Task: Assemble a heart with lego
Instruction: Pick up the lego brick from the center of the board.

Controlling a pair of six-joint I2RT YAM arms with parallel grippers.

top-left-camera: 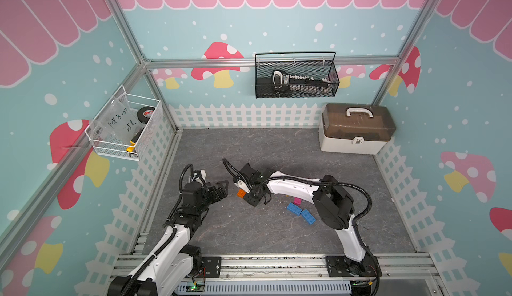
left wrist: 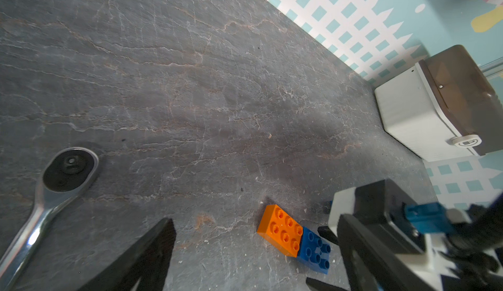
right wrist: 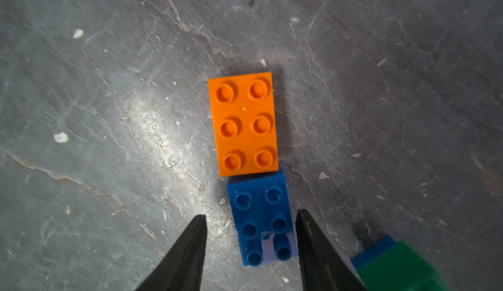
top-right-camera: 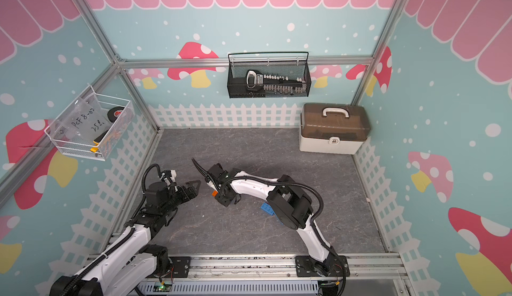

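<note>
**Brick count, all views combined:**
- one orange brick [top-left-camera: 241,193]
- one dark blue brick [right wrist: 253,202]
- one green brick [right wrist: 400,268], lying over one further blue piece [right wrist: 373,251]
- one pink brick [top-left-camera: 297,201]
- two light blue bricks [top-left-camera: 294,208]

All lie on the mat [top-left-camera: 263,148] in the lower centre of the frame, in separate groups. The orange and dark blue bricks touch end to end. Whether they are locked together cannot be told.

**Right gripper** [right wrist: 250,217]: jaws narrow, straddling the dark blue brick. One finger is at its side and the other stands just clear. The brick rests on the mat.

**Left gripper** [top-left-camera: 224,189]: jaws wide and empty, near the orange brick.

**Clearance:** bare mat runs from the bricks to the fence at the far edge of the floor. One toolbox [top-left-camera: 356,131] fills the upper right corner of the floor. One ratchet wrench [left wrist: 54,183] shows in the left wrist view only.

**Obstructions:** in a top view the right arm [top-right-camera: 291,208] covers the pink brick and most of the light blue pair. The green brick is blurred and cut off at the frame edge.
</note>
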